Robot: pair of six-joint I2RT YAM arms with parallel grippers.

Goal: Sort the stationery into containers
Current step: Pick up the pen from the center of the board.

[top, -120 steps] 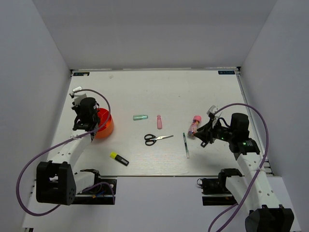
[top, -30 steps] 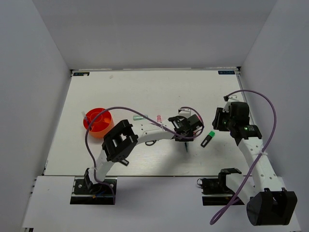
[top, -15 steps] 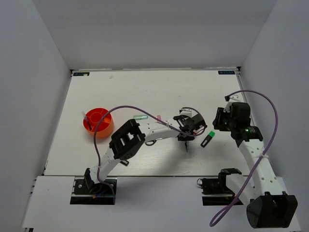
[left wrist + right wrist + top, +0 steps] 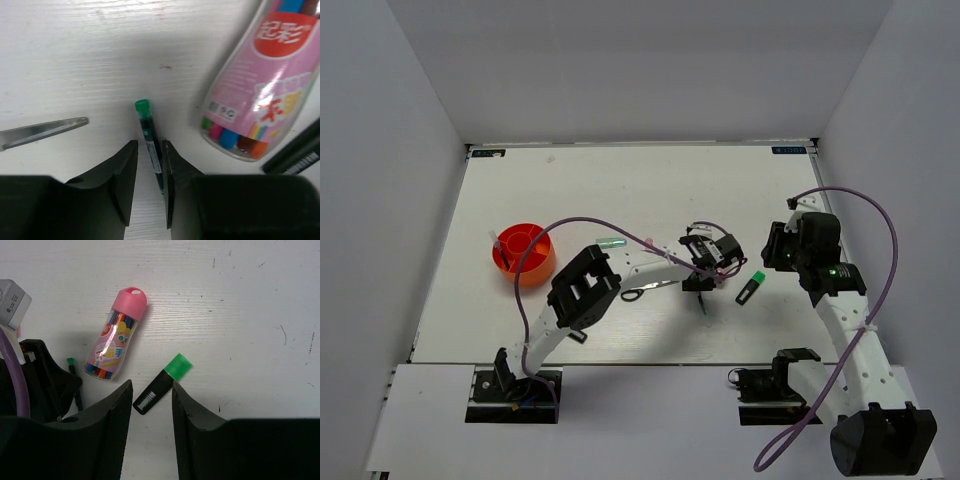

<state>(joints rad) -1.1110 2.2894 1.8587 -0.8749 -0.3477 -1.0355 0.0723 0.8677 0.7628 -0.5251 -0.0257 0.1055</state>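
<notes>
white tabletop (image 4: 620,190) holds everything. the left gripper (image 4: 149,145) is down right of the table's middle, its fingers (image 4: 125,180) drawn in close on either side of a thin dark pen (image 4: 146,122) with a green end. the pen lies flat on the surface, against one finger, with a light sliver of table beside the other, so it is not clear whether it is actually pinched. a scissors (image 4: 45,131) blade tip lies just beside that gripper on one side. on the other side is a clear tube (image 4: 116,347) with a pink cap, full of coloured pens.

the right gripper (image 4: 151,385) hangs above the table with its fingers spread and nothing between them, over a black marker (image 4: 161,384) with a green cap. this marker lies near the tube's base but apart from it.

a mint stick (image 4: 610,242) lies left of the middle. the orange-red cup (image 4: 535,270) stands well apart near the left edge.
</notes>
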